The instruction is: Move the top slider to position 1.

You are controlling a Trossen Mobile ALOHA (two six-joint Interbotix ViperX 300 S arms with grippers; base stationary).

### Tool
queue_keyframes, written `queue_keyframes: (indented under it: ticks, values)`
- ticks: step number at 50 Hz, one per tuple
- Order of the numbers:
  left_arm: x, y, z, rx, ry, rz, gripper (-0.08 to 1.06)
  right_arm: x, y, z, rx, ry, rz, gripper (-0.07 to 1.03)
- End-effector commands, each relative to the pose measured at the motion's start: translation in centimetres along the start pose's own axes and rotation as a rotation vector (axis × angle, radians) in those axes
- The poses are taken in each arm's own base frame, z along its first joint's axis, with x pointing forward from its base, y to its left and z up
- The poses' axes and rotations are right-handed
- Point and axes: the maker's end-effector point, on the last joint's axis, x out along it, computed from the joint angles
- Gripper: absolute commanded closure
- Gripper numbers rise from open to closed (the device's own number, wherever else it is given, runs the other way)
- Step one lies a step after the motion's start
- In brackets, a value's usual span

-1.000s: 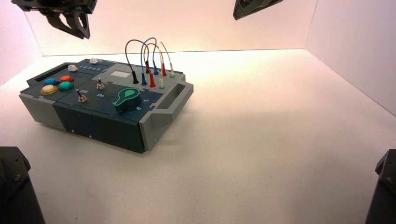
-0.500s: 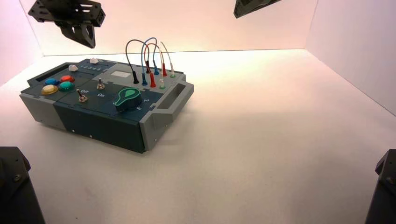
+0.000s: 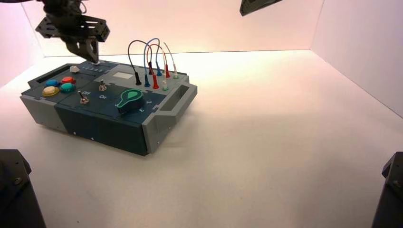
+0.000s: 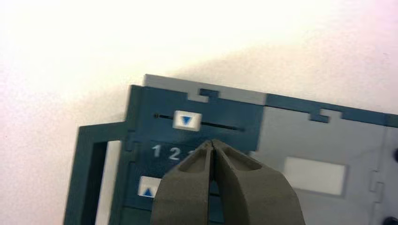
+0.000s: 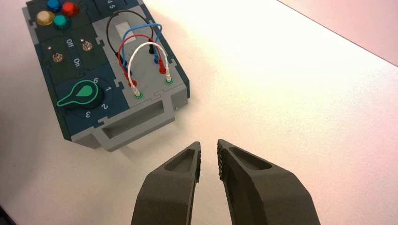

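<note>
While left fingers (image 4: pixel 187 187) hover together over the box (image 3: pixel 100 129), right fingers (image 5: pixel 171 187) hang apart alongside.

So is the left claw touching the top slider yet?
Apart. The left wrist view shows it: dark blue panel is visible between the tip of the left claw and the top slider.

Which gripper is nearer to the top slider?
Left. The left gripper is just above the panel beside the top slider; the right gripper is well off to the box's right.
</note>
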Motion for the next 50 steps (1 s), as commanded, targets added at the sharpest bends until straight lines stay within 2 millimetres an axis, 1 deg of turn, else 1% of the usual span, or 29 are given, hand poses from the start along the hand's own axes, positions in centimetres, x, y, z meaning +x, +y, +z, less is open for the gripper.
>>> queue_keyframes:
  ticks: [1,10,17,23,34,39,43,50]
  values:
    - [-0.6,1.4,1.5,-0.018,-0.056,0.024,1.01,-0.9,0.0,1.2,-0.011,-0.054,-0.004,0.75]
    - [-0.6,1.8,2.2,-0.024,-0.096,0.039,1.01,-1.3,-0.1,1.3,-0.010,-0.070,-0.006,0.75]
    - [0.2,1.8,2.3,-0.026,-0.081,0.036,1.01,-1.3,-0.2,1.3,-0.009,-0.075,-0.010,0.75]
    - [1.0,1.5,2.0,-0.026,-0.049,0.023,1.01,-1.2,-0.6,1.2,-0.001,-0.071,-0.018,0.75]
    - [1.9,0.7,2.6,-0.010,-0.036,0.009,1.01,-1.0,-0.8,1.1,0.003,-0.066,-0.022,0.75]
    - [2.3,0.2,2.4,0.001,-0.023,0.001,1.01,-1.0,-0.8,1.2,0.004,-0.069,-0.024,0.75]
    - [2.1,-0.5,2.7,0.015,-0.027,-0.007,1.01,-1.0,-0.8,1.3,0.003,-0.069,-0.023,0.75]
    - [1.2,-0.6,3.5,0.022,-0.058,-0.004,1.01,-0.9,-0.8,1.1,0.005,-0.065,-0.022,0.75]
